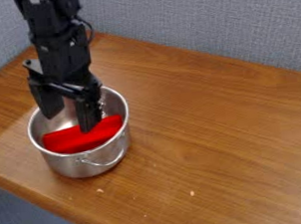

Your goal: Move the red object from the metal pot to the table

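Note:
The metal pot stands on the left part of the brown wooden table, a loop handle facing the front. Inside it lies the red object, stretched across the pot's width and partly hidden by a finger. My black gripper points straight down over the pot and is open. Its right finger dips inside the rim over the red object, and its left finger hangs at the pot's left rim. I cannot tell whether a finger touches the red object.
A grey wall rises behind the table. The table's front edge runs diagonally along the bottom, with floor beyond it. Bare wood lies to the right of the pot.

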`<state>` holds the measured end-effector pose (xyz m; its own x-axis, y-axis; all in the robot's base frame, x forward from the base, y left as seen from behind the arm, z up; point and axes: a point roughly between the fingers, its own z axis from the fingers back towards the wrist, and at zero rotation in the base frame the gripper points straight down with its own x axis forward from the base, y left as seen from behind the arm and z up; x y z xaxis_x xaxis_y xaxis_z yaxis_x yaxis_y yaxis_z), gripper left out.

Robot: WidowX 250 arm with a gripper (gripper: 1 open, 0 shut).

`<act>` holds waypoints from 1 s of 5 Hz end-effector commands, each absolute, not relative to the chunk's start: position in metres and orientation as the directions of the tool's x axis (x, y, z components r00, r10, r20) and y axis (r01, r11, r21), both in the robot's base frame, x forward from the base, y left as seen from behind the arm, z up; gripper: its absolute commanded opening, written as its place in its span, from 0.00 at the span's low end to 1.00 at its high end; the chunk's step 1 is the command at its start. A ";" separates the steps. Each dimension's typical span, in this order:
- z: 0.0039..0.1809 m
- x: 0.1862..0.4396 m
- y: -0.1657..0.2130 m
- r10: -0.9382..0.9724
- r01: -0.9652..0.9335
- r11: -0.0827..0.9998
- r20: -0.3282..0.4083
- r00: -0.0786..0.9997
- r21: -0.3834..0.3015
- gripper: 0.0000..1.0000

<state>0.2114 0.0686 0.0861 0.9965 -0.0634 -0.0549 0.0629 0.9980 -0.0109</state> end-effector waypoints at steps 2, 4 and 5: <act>0.068 0.215 0.068 -0.075 0.075 0.997 -0.037 0.997 0.003 1.00; 0.057 0.215 0.071 -0.073 0.074 0.997 -0.038 0.997 0.021 1.00; 0.056 0.214 0.072 -0.070 0.071 0.997 -0.038 0.997 0.026 1.00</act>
